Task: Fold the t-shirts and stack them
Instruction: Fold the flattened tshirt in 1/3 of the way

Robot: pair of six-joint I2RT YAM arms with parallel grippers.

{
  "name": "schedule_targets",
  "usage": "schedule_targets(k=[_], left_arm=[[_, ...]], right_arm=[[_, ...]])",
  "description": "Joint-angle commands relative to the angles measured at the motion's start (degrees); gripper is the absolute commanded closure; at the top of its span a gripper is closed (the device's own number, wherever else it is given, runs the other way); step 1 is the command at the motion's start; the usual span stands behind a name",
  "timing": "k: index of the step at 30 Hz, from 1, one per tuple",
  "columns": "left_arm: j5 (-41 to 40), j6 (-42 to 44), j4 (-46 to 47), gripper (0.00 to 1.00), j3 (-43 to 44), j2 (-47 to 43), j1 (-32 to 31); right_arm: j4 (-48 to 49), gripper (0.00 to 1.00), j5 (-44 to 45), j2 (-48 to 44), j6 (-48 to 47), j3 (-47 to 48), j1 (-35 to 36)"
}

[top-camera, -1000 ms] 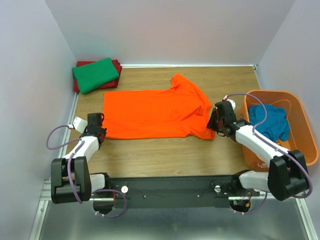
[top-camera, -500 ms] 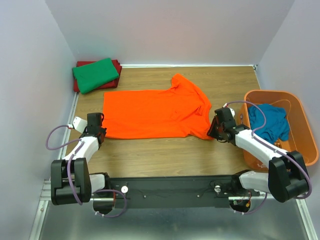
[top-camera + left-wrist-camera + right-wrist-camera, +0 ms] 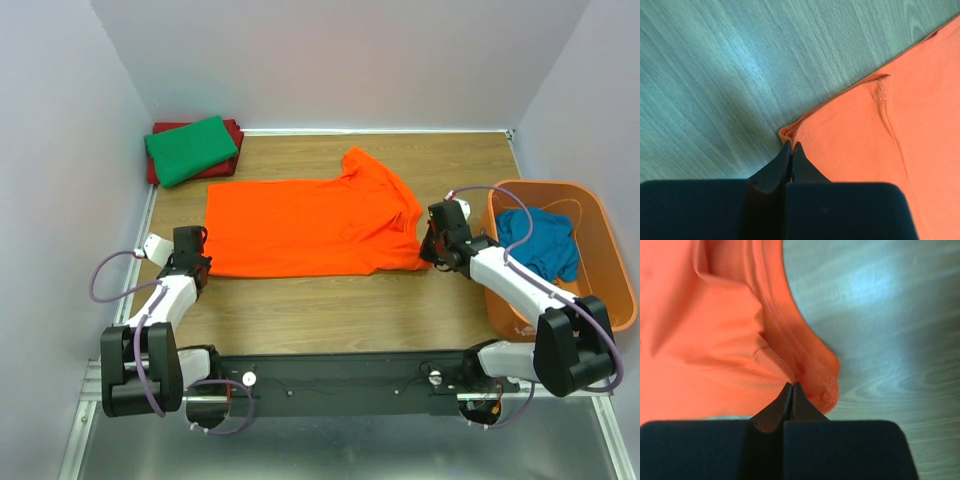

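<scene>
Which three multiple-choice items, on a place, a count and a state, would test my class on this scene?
1. Where is the teal shirt?
A. Flat on the table
B. In the basket
C. Hanging on the wall

2. How many folded shirts make the far-left stack?
A. Two
B. Three
C. Four

3. How do the left gripper and right gripper stand?
A. Both open
B. Only the left shut
C. Both shut on the orange shirt

Answers:
1 B: it is bunched inside the basket's walls.
2 A: a green one lies on a dark red one.
3 C: each wrist view shows fingertips pressed together at the orange cloth's edge.
</scene>
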Motion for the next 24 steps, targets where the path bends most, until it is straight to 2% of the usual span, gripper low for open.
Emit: schedule_targets(k=[1, 7, 16, 19, 21, 22, 23, 24], left_arm=[[-4.52, 0.20, -2.50, 1.00, 1.23, -2.02, 0.37], [-6.72, -0.41, -5.84, 1.00, 2.02, -3.78, 0.37], [-7.86, -1.64, -9.88, 1.00, 0.88, -8.34, 0.37], [-7.43, -1.82, -9.98, 1.00, -0.26, -10.28, 0.37], [-6.46, -1.99, -10.06, 1.00, -0.70, -10.99, 0.37], [-6.20, -2.00, -10.15, 0.98, -0.79, -11.08, 0.37], [-5.93, -1.91, -10.59, 0.94, -0.70, -11.51, 0.37], [-5.93, -1.99, -10.85, 0.83, -0.53, -11.60, 0.37]], right_arm=[[-4.62, 0.99, 4.98, 1.04, -3.04, 4.16, -0.48], [-8.49, 0.99, 6.82, -0.45, -3.49, 6.54, -0.48], [-11.83, 0.93, 5.07, -2.13, -2.87, 4.87, -0.48], [-11.84, 0.84, 2.70, -2.13, -2.08, 3.99, -0.39], [-12.01, 0.75, 1.64, -2.74, -1.47, 3.90, -0.39], [-12.01, 0.71, 1.38, -3.26, -1.20, 3.73, -0.39], [-11.92, 0.59, 1.11, -4.05, -0.68, 3.38, -0.39], [-12.01, 0.52, 0.76, -4.41, -0.50, 3.20, -0.39]])
